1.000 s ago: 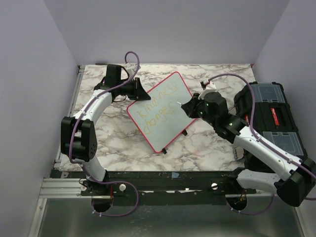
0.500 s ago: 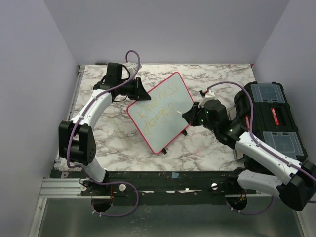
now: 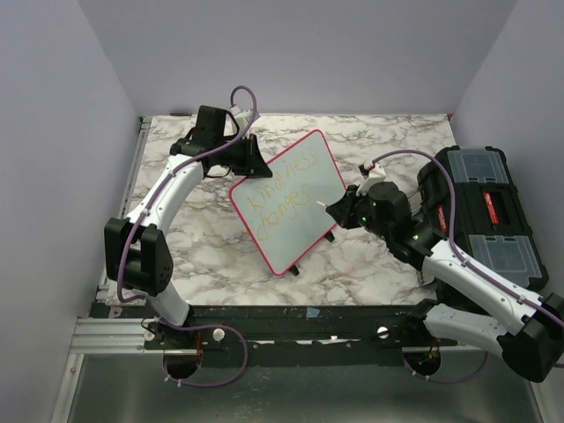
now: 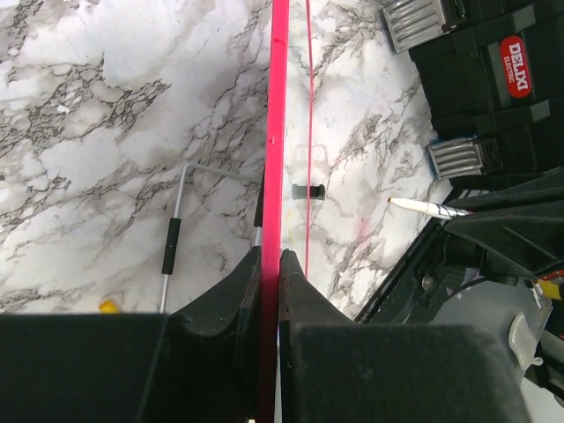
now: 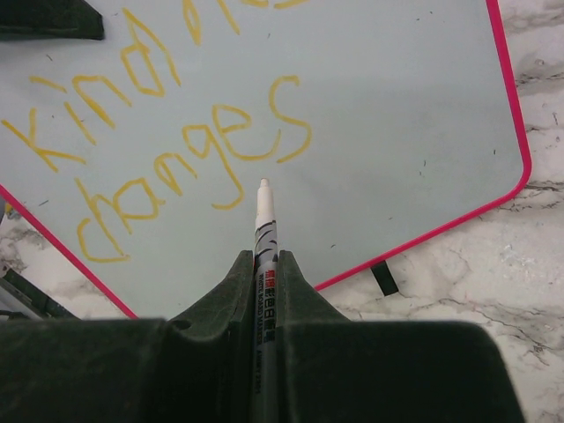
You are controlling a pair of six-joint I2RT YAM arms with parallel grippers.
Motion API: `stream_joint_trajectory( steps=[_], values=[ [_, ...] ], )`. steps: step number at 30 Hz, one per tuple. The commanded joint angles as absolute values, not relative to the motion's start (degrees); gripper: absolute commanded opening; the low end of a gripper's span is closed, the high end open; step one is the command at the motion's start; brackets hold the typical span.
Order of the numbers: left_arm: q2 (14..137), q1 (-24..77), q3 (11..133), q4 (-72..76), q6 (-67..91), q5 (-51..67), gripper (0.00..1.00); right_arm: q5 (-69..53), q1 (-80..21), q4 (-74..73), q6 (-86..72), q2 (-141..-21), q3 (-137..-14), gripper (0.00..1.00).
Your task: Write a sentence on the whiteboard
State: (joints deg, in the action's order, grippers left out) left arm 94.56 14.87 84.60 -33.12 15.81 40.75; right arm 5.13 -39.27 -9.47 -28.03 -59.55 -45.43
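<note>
The whiteboard [image 3: 295,220], white with a pinkish-red frame, is propped up at the table's middle. My left gripper [image 3: 253,164] is shut on its far-left edge, and in the left wrist view the red frame [image 4: 279,132] runs straight up out of that gripper [image 4: 270,264]. The sentence [image 3: 280,189] reads "kindness changes" in two yellow lines [image 5: 176,141]. My right gripper [image 3: 342,211] is shut on a white marker [image 5: 264,229]. The marker's tip lies just below the last "s" of "changes"; whether it touches the board I cannot tell. The marker [image 4: 423,208] also shows in the left wrist view.
A black toolbox [image 3: 485,211] with clear lid compartments stands at the table's right edge, close behind my right arm. Behind the board a wire stand [image 4: 176,220] rests on the marble top. Purple walls close in the left, back and right.
The marker and my right gripper have moved down the board towards the near side, from the end of "changes" to just below it. My left gripper and the board's held edge shifted slightly right.
</note>
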Motion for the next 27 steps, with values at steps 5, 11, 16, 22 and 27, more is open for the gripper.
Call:
stream_joint_trajectory(
  steps=[5, 11, 16, 22, 27],
  values=[
    [92.8, 15.1, 87.4, -39.2, 10.3, 32.1, 0.0, 3.3, -39.4, -8.6, -27.7, -58.5, -44.2, 0.01],
    [92.6, 16.5, 86.8, -39.4, 10.1, 29.9, 0.0, 3.4, -39.3, -9.0, -27.6, -59.1, -44.4, 0.01],
    [92.4, 17.5, 85.3, -36.9, 12.0, 30.6, 0.0, 3.0, -39.3, -9.3, -26.9, -59.1, -44.3, 0.01],
    [91.0, 17.5, 83.5, -34.4, 12.9, 32.0, 0.0, -1.2, -39.4, -9.6, -25.1, -57.8, -43.9, 0.01],
    [91.1, 17.5, 82.5, -33.7, 13.1, 31.8, 0.0, 2.2, -39.4, -11.3, -23.8, -57.6, -44.5, 0.01]
  ],
)
